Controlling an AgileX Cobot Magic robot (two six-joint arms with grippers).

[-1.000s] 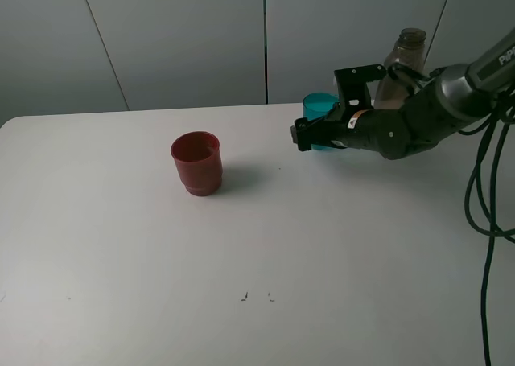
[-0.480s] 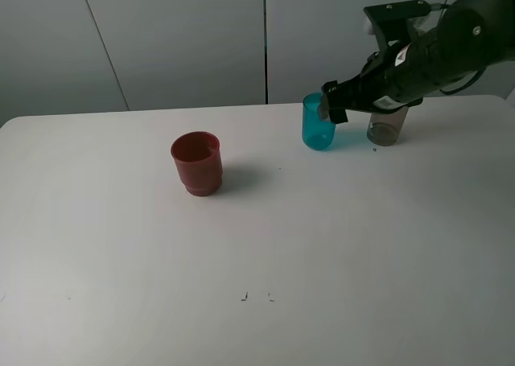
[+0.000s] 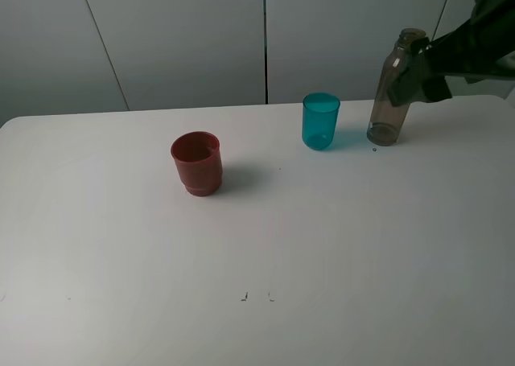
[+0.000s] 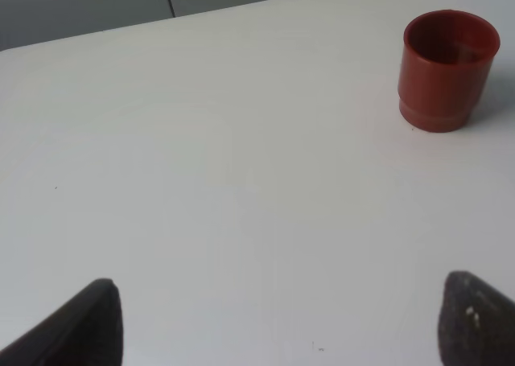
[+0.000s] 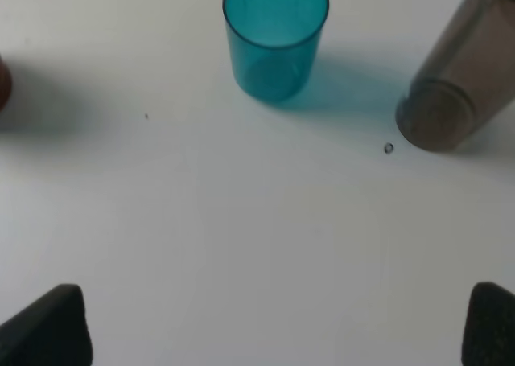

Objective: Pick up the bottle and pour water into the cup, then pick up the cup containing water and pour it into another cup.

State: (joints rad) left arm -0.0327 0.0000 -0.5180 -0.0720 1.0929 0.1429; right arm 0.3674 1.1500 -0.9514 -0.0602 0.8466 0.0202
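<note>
The tall smoky grey-brown bottle (image 3: 393, 91) stands upright at the back right of the white table, with no cap on its neck. The teal-blue tumbler (image 3: 320, 121) stands upright just left of it. The dark red cup (image 3: 196, 163) stands upright further left, apart from both. My right gripper (image 3: 415, 83) hangs raised beside the bottle's upper part, open and empty. In the right wrist view its open gripper (image 5: 269, 334) is high above the table, short of the tumbler (image 5: 275, 38) and the bottle (image 5: 456, 88). My left gripper (image 4: 278, 326) is open and empty, well short of the red cup (image 4: 447, 68).
The white table (image 3: 257, 245) runs to a grey panelled wall behind the cups. A small dark speck (image 3: 374, 150) lies by the bottle's base. Two tiny marks (image 3: 257, 296) sit near the front middle. The left arm does not show in the exterior view.
My right arm has drawn back from the teal tumbler, up and to the right, uncovering the bottle. The tumbler, the bottle and the red cup have stayed put.
</note>
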